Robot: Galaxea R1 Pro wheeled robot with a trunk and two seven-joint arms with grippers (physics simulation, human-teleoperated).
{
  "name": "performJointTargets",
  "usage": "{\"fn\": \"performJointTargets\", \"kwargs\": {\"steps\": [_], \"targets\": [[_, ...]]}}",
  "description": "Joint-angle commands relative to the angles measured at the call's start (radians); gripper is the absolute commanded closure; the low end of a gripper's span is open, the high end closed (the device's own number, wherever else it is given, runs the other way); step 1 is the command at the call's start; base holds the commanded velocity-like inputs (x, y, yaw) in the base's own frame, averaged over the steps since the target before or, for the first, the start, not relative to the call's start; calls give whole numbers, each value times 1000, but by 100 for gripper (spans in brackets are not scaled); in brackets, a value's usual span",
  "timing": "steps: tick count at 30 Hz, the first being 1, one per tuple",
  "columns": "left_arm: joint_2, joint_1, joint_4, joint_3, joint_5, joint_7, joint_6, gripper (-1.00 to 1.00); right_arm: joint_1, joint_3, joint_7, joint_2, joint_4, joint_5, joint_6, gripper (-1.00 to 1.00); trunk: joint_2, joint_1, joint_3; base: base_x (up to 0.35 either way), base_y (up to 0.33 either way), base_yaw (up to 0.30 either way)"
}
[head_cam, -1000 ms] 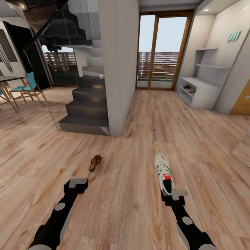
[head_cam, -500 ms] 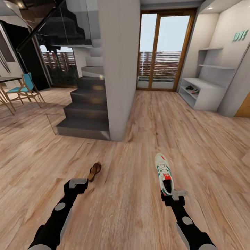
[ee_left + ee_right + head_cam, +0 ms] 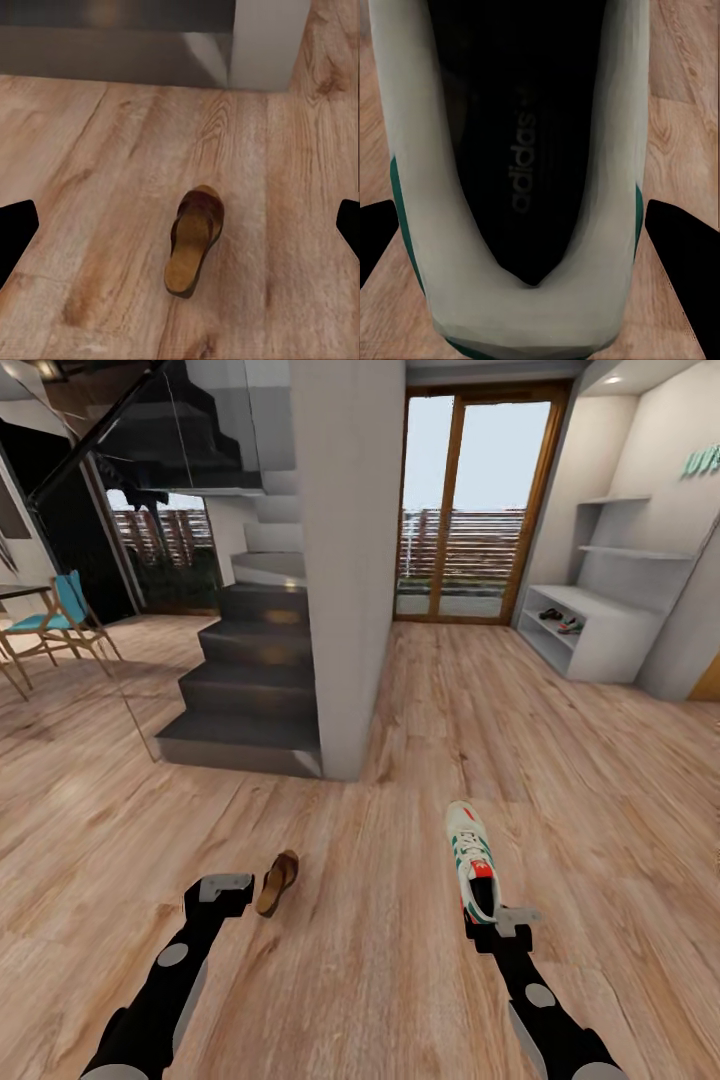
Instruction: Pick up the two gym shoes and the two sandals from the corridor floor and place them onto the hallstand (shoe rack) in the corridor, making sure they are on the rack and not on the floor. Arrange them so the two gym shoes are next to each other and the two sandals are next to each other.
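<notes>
I'm steering through a home's corridor; wood-plank floor (image 3: 350, 980) underfoot; a dark staircase (image 3: 250, 680) beside a grey pillar (image 3: 345, 560); glazed balcony doors (image 3: 470, 510) ahead; a white shoe rack (image 3: 600, 635) with wall shelves (image 3: 625, 525); a blue dining chair (image 3: 60, 620) beyond.

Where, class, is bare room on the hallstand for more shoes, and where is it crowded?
The hallstand has a bare flat top; its upper shelf is free at the near end. The far end of that shelf is crowded by a pair of shoes. The lower shelf looks bare, though too small to confirm.
</notes>
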Motion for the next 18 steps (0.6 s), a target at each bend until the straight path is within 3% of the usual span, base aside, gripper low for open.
{"fn": "performJointTargets", "kwargs": {"steps": [1, 7, 18], "targets": [[-1, -1, 0, 6, -10, -7, -4, -100, -1, -3, -4, 0, 1, 11, -3, 100, 0, 0, -1, 317, 22, -201], [-1, -1, 0, 6, -10, -7, -5, -100, -1, -3, -4, 0, 1, 11, -3, 100, 0, 0, -1, 175, 8, -201], [-1, 0, 1, 7, -10, -6, -5, -100, -1, -3, -4, 0, 1, 11, -3, 100, 0, 0, -1, 48, 28, -25]]}}
